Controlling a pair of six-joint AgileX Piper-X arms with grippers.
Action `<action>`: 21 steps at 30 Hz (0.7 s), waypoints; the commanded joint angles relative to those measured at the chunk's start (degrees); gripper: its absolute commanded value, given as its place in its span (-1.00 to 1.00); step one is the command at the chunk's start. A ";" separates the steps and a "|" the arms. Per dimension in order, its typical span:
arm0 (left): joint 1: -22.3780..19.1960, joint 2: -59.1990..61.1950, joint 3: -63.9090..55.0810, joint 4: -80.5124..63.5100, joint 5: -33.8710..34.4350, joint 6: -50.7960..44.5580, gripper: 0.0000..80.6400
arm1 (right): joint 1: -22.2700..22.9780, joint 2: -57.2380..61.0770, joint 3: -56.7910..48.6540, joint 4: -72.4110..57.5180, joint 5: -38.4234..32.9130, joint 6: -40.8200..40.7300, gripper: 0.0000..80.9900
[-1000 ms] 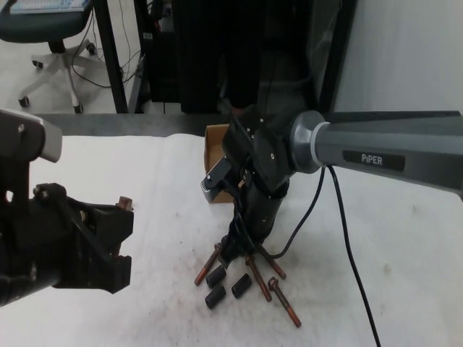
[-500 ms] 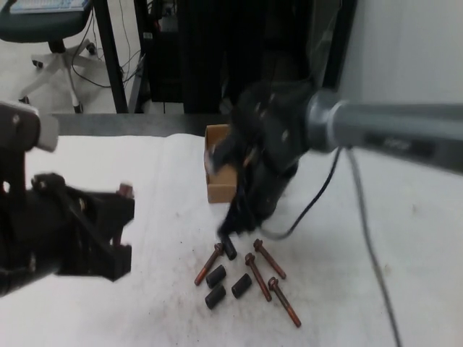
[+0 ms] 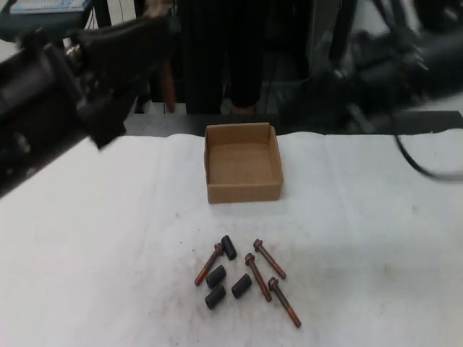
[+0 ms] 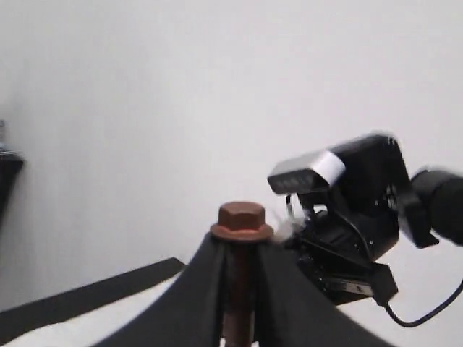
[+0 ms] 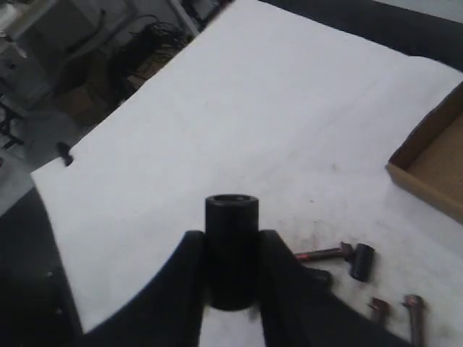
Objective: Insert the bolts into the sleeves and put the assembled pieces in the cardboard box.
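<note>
Four bolts (image 3: 258, 277) outside cardboard box (image 3: 243, 192)

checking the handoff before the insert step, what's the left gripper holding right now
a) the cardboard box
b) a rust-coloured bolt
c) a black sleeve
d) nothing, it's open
b: the left gripper is shut on a rust-coloured bolt with its hex head sticking out, while the black sleeve sits in the right gripper.

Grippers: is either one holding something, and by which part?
Left gripper pinches a bolt by its shank, just under the head. Right gripper clamps a black sleeve by its lower sides.
</note>
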 commanded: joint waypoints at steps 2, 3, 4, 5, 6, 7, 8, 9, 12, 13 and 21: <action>0.01 10.45 -0.40 -20.07 9.78 -18.37 -1.00 | 1.58 -7.06 9.27 -15.18 -2.57 4.06 -0.98; -0.20 12.79 -0.40 -23.77 11.18 -21.15 -1.00 | 2.60 -8.79 12.66 -21.08 -1.97 5.25 -0.98; -0.39 14.47 -0.40 -26.62 11.86 -23.03 -1.00 | 3.61 -9.84 15.20 -25.83 -1.36 6.30 -0.98; -0.53 16.38 -0.40 -29.99 12.37 -25.36 -1.00 | 5.03 -10.66 18.06 -31.26 0.06 7.65 -0.98; -0.84 18.08 -0.40 -32.98 12.39 -26.49 -1.00 | 6.57 -10.96 20.61 -36.05 2.11 9.18 -0.98; -1.02 19.51 -0.40 -35.66 12.39 -27.21 -1.00 | 7.82 -10.92 22.34 -40.05 4.02 10.36 -0.98; -1.21 20.69 -0.40 -38.06 12.39 -27.33 -1.00 | 9.37 -10.59 24.24 -43.12 6.84 11.08 -0.98; -1.59 21.41 -0.40 -39.56 12.39 -27.31 -1.00 | 10.97 -10.09 25.71 -45.22 9.58 11.09 -0.98; -2.34 22.51 -0.40 -41.90 12.39 -27.04 -1.00 | 14.68 -8.24 27.74 -48.68 14.88 11.08 -0.98; -2.58 22.50 -0.40 -41.91 12.39 -26.49 -1.00 | 15.56 -7.49 27.74 -49.45 15.70 11.08 -0.98; -5.05 22.50 -0.40 -42.42 16.67 -24.41 -1.00 | 17.05 -2.67 27.74 -58.31 19.21 11.68 -0.98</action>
